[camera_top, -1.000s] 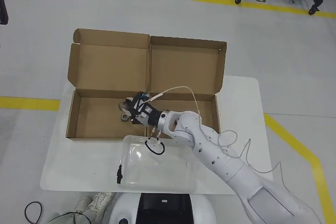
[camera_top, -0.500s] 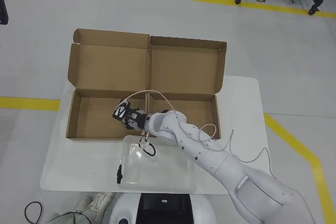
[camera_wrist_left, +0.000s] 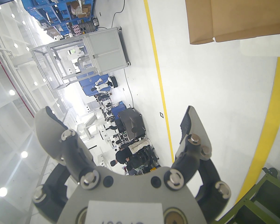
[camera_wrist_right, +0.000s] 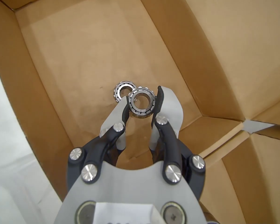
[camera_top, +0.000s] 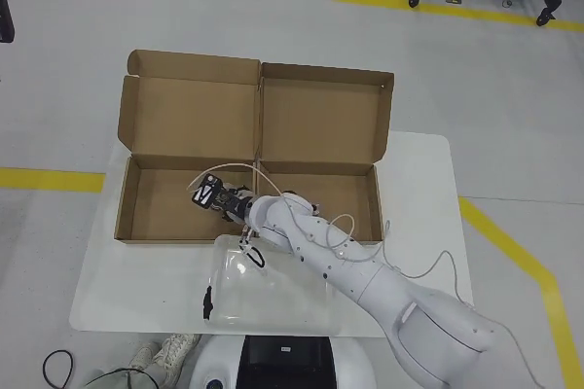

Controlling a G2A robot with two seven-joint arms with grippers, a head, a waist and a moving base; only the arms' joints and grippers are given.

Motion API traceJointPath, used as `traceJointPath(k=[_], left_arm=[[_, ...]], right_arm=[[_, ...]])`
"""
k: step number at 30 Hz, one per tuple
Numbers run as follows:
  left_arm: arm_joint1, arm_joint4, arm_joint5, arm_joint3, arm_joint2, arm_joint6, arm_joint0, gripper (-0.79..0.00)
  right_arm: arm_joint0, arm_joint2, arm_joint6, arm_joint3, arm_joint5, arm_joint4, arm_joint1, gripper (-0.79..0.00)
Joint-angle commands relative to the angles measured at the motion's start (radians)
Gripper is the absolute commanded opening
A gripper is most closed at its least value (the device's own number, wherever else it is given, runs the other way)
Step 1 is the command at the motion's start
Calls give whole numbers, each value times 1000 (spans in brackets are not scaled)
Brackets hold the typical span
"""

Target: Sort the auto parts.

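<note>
My right gripper (camera_wrist_right: pixel 141 97) is shut on a steel roller bearing (camera_wrist_right: pixel 141 103), which sits between its two fingers inside the left compartment of the open cardboard box (camera_wrist_right: pixel 84 47). A second bearing (camera_wrist_right: pixel 119 90) lies on the box floor just beyond the held one. From above, the right gripper (camera_top: pixel 212 197) is over the middle of that left compartment (camera_top: pixel 161 209). My left gripper (camera_wrist_left: pixel 117 115) is open, holds nothing and points away from the table towards the room.
A clear plastic tray (camera_top: pixel 302 292) stands on the white table (camera_top: pixel 419 194) in front of the box, with a small black part (camera_top: pixel 206 301) at its left edge. The box's right compartment (camera_top: pixel 350 199) and raised lids (camera_top: pixel 253 107) lie behind.
The right arm has swung left, carrying its gripper from near the box's centre divider further into the left compartment.
</note>
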Motion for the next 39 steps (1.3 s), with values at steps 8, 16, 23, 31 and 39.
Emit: traceJointPath(k=[8,16,23,31,39], left_arm=[[0,0,0,0,0,0,0,0],[0,0,0,0,0,0,0,0],[0,0,0,0,0,0,0,0],[0,0,0,0,0,0,0,0],[0,0,0,0,0,0,0,0]], right_arm=[[-5,18,11,16,31,-38,-15,-785],[-17,48,1,19,27,-56,-16,-425],[-28,78,-18,-4,16,-76,-12,-416],[-64,144,-101,-133,-83,-82,18,-422],[-145,270,-143,-306,-292,-77,85,-471]])
